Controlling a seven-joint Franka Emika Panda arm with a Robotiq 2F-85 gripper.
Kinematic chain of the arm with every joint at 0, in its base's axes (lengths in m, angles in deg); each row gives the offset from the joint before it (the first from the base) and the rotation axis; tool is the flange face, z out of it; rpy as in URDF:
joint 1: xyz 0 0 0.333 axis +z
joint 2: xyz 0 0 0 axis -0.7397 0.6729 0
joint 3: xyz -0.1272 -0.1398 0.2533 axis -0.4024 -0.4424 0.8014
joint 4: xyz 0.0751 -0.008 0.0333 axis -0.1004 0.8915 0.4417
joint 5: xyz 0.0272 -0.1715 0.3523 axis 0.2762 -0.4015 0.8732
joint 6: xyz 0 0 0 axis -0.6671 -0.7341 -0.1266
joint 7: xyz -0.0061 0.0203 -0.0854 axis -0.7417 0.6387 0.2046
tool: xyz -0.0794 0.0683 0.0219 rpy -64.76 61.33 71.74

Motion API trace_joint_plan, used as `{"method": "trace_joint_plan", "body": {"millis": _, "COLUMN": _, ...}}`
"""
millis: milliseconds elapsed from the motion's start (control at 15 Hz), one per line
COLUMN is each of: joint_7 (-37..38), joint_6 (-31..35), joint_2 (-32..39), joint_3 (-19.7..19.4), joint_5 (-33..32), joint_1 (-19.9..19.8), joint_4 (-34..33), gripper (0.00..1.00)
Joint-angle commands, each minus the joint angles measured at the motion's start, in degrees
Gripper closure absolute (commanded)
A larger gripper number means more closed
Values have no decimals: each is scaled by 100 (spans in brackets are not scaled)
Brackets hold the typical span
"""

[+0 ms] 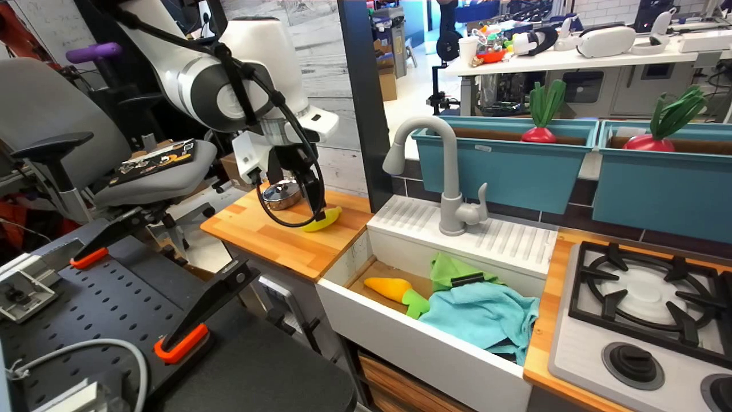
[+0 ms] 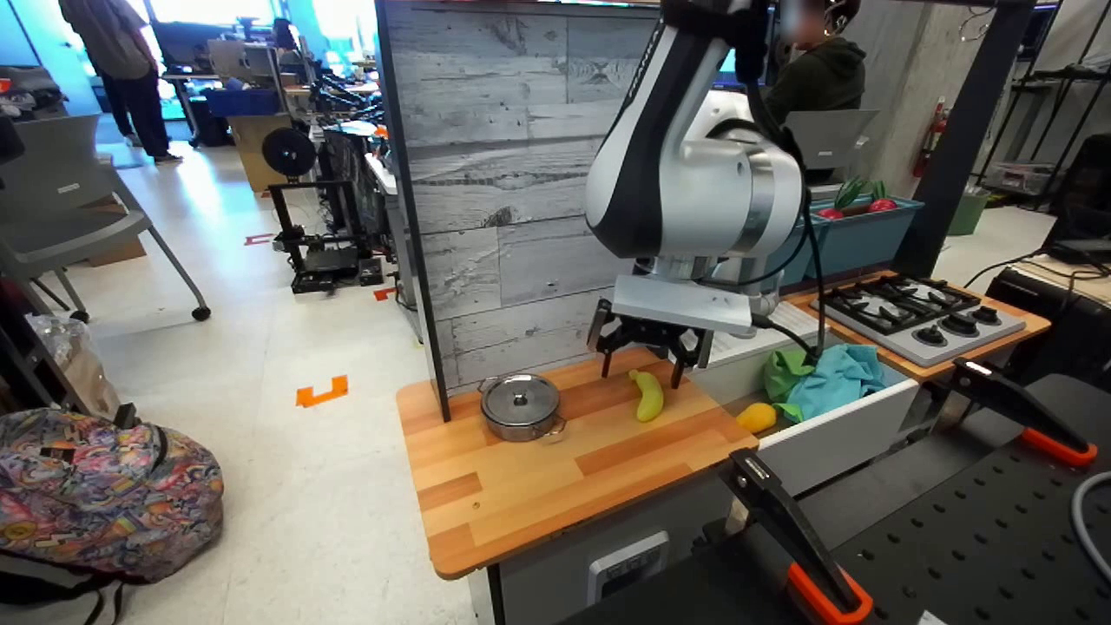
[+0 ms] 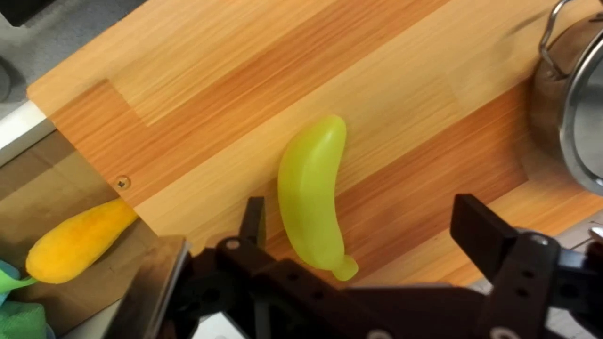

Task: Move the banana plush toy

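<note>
On the wooden counter, one banana toy, one lidded pot; above, one end effector, spread.

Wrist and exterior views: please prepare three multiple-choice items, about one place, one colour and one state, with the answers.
1. What does the banana lie on?
A) stove B) counter C) towel

2. What colour is the tap?
A) grey B) red C) black

3. How is the claw?
A) shut, empty B) shut on the banana C) open

1 B: both exterior views show it lying there.
2 A: it shows plain grey in an exterior view.
3 C: in the wrist view its fingers stand apart.
</note>
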Motion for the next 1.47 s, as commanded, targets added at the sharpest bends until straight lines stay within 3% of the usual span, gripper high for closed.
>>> {"method": "trace_joint_plan", "body": {"millis": 0, "joint_7": 187, "joint_6": -129, "joint_2": 196, "joint_3": -132, "joint_5": -107, "joint_1": 92, "joint_4": -264, "gripper": 0}}
{"method": "trace_joint_plan", "body": {"millis": 67, "joint_7": 163, "joint_6": -143, "joint_2": 226, "joint_3": -95, "joint_5": -91, "joint_1": 52, "joint_4": -297, "gripper": 9}}
{"method": "trace_joint_plan", "body": {"millis": 133, "joint_7": 155, "joint_6": -160, "joint_2": 247, "joint_3": -92, "joint_5": -94, "joint_1": 47, "joint_4": -321, "gripper": 26}}
{"method": "trace_joint_plan", "body": {"millis": 733, "joint_7": 82, "joint_6": -343, "joint_2": 246, "joint_3": -2, "joint_5": -82, "joint_1": -30, "joint_4": -356, "gripper": 94}}
{"method": "trace_joint_plan", "body": {"millis": 1000, "joint_7": 31, "joint_6": -298, "joint_2": -59, "joint_3": 124, "joint_5": -35, "joint_1": -34, "joint_4": -49, "gripper": 97}}
{"method": "trace_joint_plan", "body": {"millis": 1400, "joint_7": 69, "joint_6": -254, "joint_2": -721, "joint_3": 122, "joint_5": -163, "joint_1": 389, "joint_4": 837, "gripper": 97}}
